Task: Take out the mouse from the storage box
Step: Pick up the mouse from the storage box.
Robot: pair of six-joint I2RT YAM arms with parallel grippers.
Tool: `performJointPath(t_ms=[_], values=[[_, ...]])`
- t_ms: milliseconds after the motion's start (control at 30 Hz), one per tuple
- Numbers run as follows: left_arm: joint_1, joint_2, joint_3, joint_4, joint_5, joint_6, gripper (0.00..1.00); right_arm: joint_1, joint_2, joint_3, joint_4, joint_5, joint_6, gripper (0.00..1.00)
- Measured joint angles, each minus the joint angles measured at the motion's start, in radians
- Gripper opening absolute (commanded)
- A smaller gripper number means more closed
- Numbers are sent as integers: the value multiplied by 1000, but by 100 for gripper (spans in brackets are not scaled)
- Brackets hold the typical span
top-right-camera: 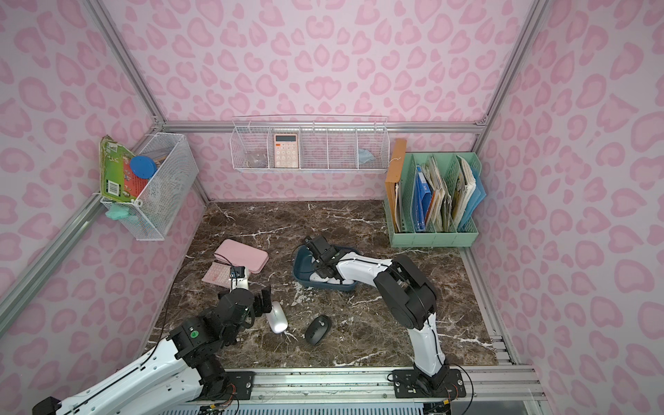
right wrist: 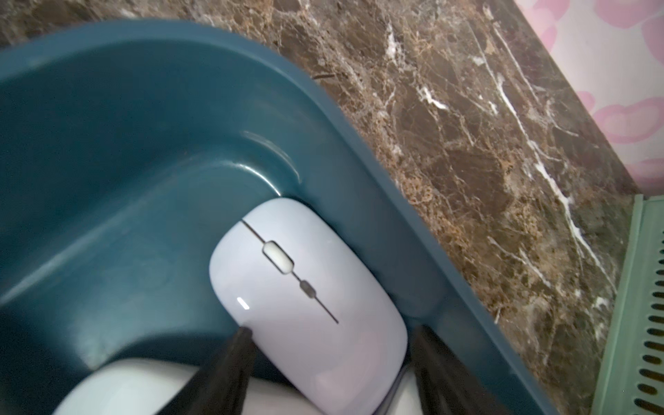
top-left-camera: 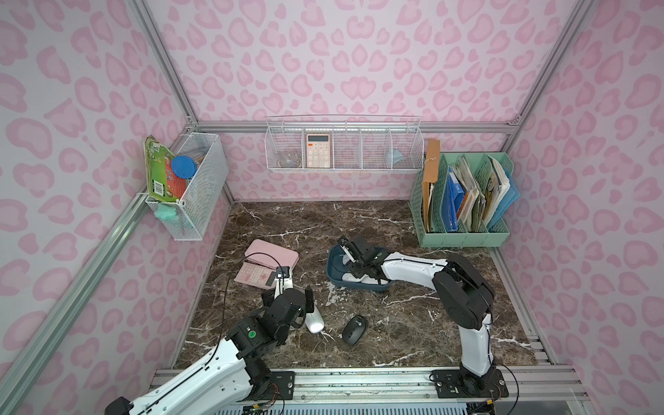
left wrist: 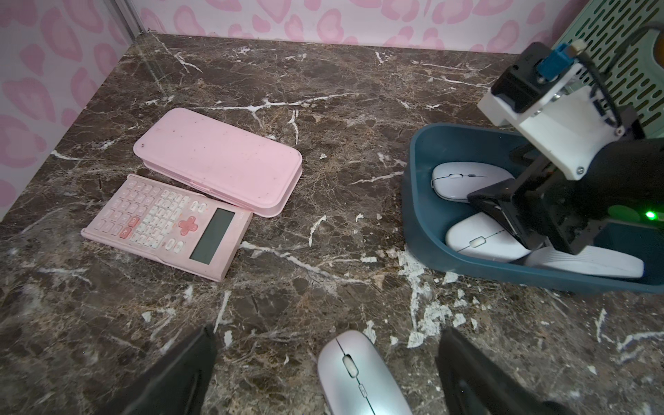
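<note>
The dark blue storage box [top-left-camera: 336, 268] [left wrist: 409, 201] stands right of the table's middle and holds three pale mice. My right gripper [right wrist: 334, 330] [top-left-camera: 347, 256] reaches down into it, open. Its fingers stand on either side of the rear of a lilac-white mouse [right wrist: 298, 284] [left wrist: 463, 179] that lies against the box wall. A white mouse [left wrist: 481, 240] lies beside it, and another [left wrist: 589, 264] sits partly under the arm. My left gripper [left wrist: 327, 332] [top-left-camera: 289, 300] is open wide over the table. A silver mouse [left wrist: 359, 377] [top-left-camera: 315, 322] lies below its fingers, untouched.
A black mouse [top-left-camera: 354, 330] lies on the marble near the silver one. A flat pink case [top-left-camera: 273, 257] and a pink calculator [top-left-camera: 253, 275] lie at the left. A green file rack [top-left-camera: 463, 201] fills the back right corner. White wire baskets [top-left-camera: 343, 149] [top-left-camera: 190, 187] hang on the walls.
</note>
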Motion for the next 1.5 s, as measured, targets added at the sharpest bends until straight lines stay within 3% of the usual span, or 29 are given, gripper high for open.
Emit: performJointPath(t_ms=[367, 667, 867, 1300, 1500], values=[[0, 16, 2, 3, 0, 3, 99, -87, 47, 75, -68, -216, -50, 90], [0, 33, 7, 7, 1, 6, 99, -83, 105, 143, -129, -364, -111, 75], [0, 24, 7, 7, 1, 6, 99, -79, 85, 129, -167, -423, -132, 75], [0, 39, 9, 7, 1, 6, 99, -56, 83, 128, -141, -425, -133, 47], [0, 61, 13, 7, 1, 7, 99, -40, 72, 128, -108, -431, -156, 26]])
